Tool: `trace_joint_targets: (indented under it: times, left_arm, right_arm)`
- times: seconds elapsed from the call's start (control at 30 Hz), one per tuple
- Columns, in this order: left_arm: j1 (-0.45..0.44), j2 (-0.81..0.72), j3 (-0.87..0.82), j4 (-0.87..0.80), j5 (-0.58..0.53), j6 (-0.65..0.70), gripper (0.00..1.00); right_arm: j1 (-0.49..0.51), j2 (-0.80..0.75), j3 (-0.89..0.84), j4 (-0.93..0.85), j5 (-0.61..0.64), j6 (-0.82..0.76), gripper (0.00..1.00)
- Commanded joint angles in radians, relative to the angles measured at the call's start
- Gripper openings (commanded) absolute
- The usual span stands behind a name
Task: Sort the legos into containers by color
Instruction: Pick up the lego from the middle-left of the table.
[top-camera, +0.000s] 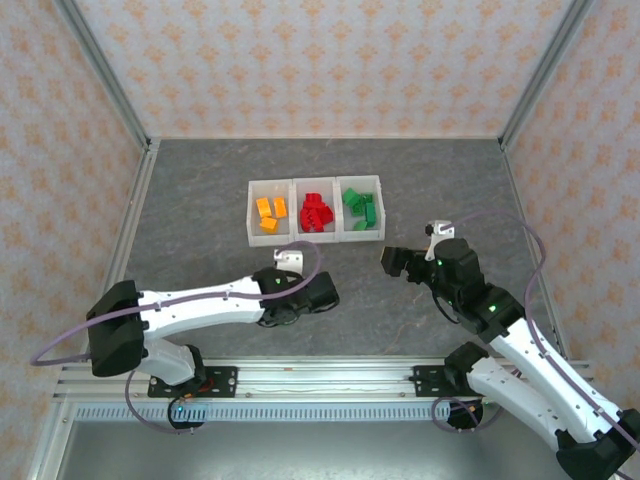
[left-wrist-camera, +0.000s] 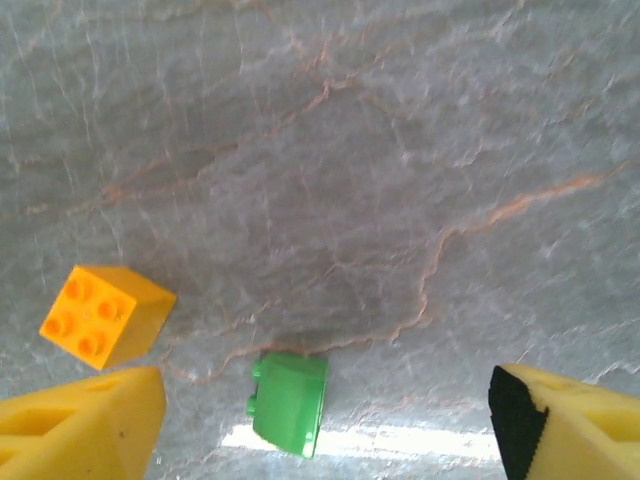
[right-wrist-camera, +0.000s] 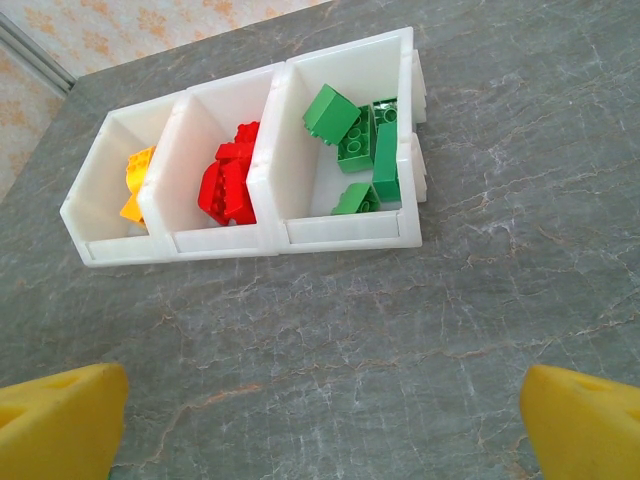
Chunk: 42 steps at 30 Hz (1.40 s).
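Sorting is looking nearly done: the bins (right-wrist-camera: 345, 232) are holding orange bricks (top-camera: 268, 212) left, red bricks (top-camera: 315, 211) middle, green bricks (top-camera: 360, 208) right. Two are lying loose on the table (left-wrist-camera: 400, 150): a green brick (left-wrist-camera: 290, 400) is sitting between the spread fingers of the left tool (left-wrist-camera: 325, 405), with an orange brick (left-wrist-camera: 105, 315) just beside one fingertip. The right tool (right-wrist-camera: 320, 420) is hovering spread and empty near the bins.
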Motion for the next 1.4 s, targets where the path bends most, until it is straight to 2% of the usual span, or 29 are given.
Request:
trace_joint_targets:
  times: [0.0,0.17,0.43,0.7,0.83,1.03,1.37]
  left_arm:
    - [-0.015,-0.024,-0.051,-0.04,0.052,-0.086,0.84]
    - [-0.027,-0.046,-0.136,0.025,0.125,-0.102,0.8]
    - [-0.029,-0.07,-0.239,0.117,0.162,-0.113,0.79]
    - [-0.015,-0.058,-0.268,0.213,0.175,-0.045,0.8]
    - [0.036,-0.049,-0.28,0.242,0.202,0.009,0.78]
    - [0.095,-0.036,-0.303,0.277,0.227,0.065,0.68]
    - [0.124,0.038,-0.35,0.368,0.264,0.093,0.51]
  right_arm:
    - [0.008,-0.007,-0.01,0.031,-0.009,0.003,1.0]
    - [0.008,-0.007,-0.013,0.032,-0.01,0.002,1.0]
    - [0.008,0.003,-0.014,0.032,-0.012,0.001,1.0]
    - [0.008,0.004,-0.013,0.031,-0.01,0.001,1.0]
    - [0.008,0.002,-0.012,0.029,-0.008,0.002,1.0]
    - [0.008,0.002,-0.011,0.029,-0.004,0.003,1.0]
    - [0.008,0.006,-0.012,0.028,0.005,0.005,1.0]
